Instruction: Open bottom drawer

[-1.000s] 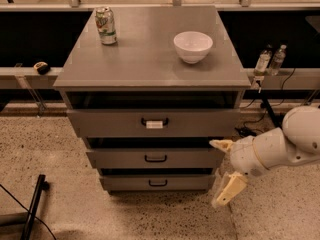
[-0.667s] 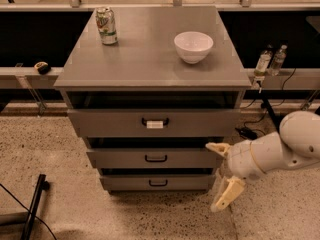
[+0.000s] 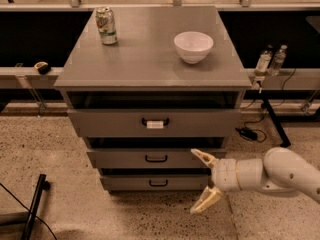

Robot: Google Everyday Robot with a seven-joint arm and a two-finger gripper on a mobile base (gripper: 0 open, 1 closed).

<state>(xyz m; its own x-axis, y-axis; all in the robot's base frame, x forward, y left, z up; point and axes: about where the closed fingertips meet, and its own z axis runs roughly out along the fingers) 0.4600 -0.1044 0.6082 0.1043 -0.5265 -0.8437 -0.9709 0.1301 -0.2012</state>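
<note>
The grey cabinet has three drawers. The bottom drawer is the lowest and narrowest, with a small black loop handle; it sits closed, near the floor. My gripper is at the lower right of the cabinet, in front of the bottom drawer's right end. Its two cream fingers are spread wide apart, one up by the middle drawer, one down by the floor. It holds nothing. It is to the right of the handle and not touching it.
A green can and a white bowl stand on the cabinet top. The top drawer's handle carries a white label. Two bottles stand at the right, cables lie on the floor, a black pole at lower left.
My gripper and arm have moved a little to the left, toward the drawers' right ends. The fingers stay spread. The drawers have not moved.
</note>
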